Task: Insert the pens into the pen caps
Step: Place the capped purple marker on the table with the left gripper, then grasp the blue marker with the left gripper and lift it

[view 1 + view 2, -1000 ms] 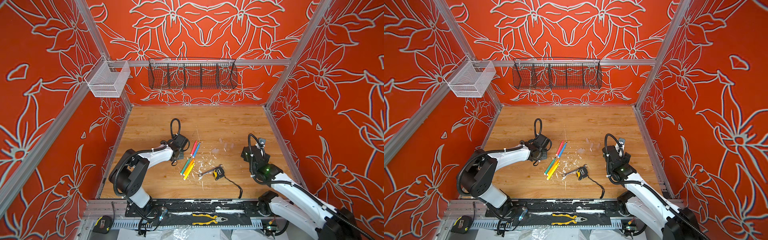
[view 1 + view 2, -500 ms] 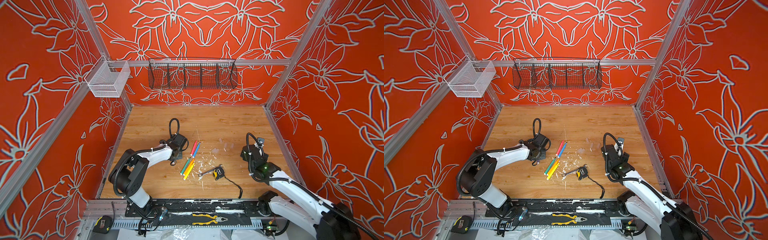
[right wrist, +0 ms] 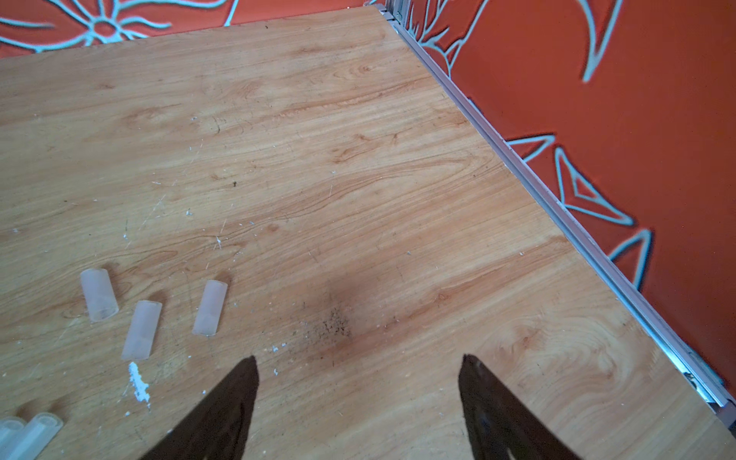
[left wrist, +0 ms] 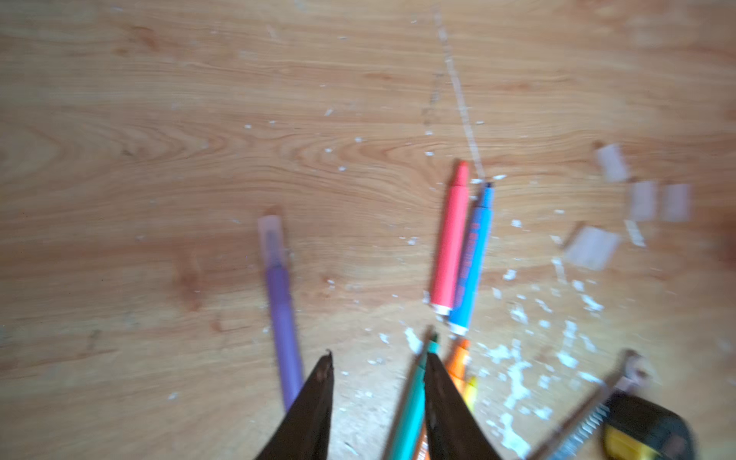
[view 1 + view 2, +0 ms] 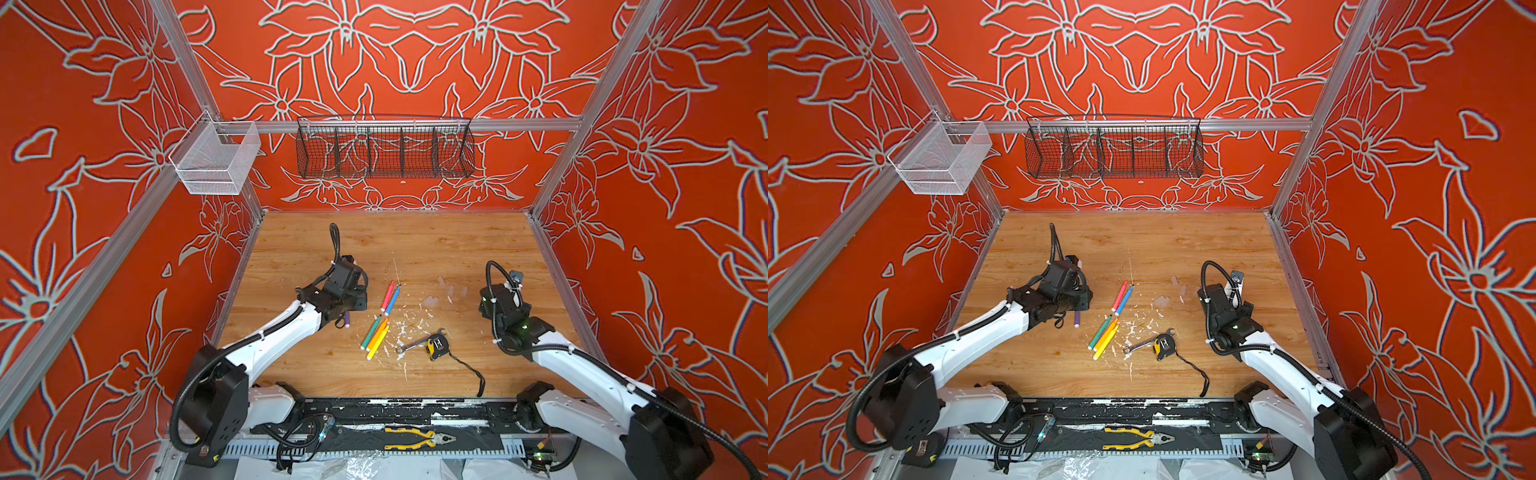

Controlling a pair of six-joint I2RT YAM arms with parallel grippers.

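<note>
Counting across the wooden table [image 5: 415,241], six pens lay flat; a pink pen [image 5: 387,296] and a blue pen [image 5: 393,300] touched side by side near the middle; just nearer the robot, a green pen [image 5: 371,332], an orange pen [image 5: 379,332] and a yellow pen [image 5: 377,348] were bunched together; the purple pen [image 4: 280,302] lay apart to their left, wearing a translucent cap [image 4: 271,239] on one end, and in both top views the left arm's wrist hid part of it.

Five loose pen caps showed in the right wrist view: three singles [image 3: 98,294], [image 3: 142,330], [image 3: 210,307], close but not touching, and two more [image 3: 10,430], [image 3: 38,432] side by side at the frame's corner; all lay between the pens and the right arm.

One silver wrench [image 5: 415,344] touched one yellow tape measure [image 5: 436,346] just right of the bunched pens, with white flecks [image 5: 409,322] scattered between; yellow pliers [image 5: 415,438] sat on the front rail.

The left gripper [image 4: 378,358] hovered with its jaws apart and part of the green pen in view on the table between them, the purple pen beside one finger; the right gripper [image 3: 358,358] stood wide apart over bare wood, holding nothing, the caps off to one side.

Behind both arms the table ran bare to the back wall; the right side rail lay close to the right arm.
</note>
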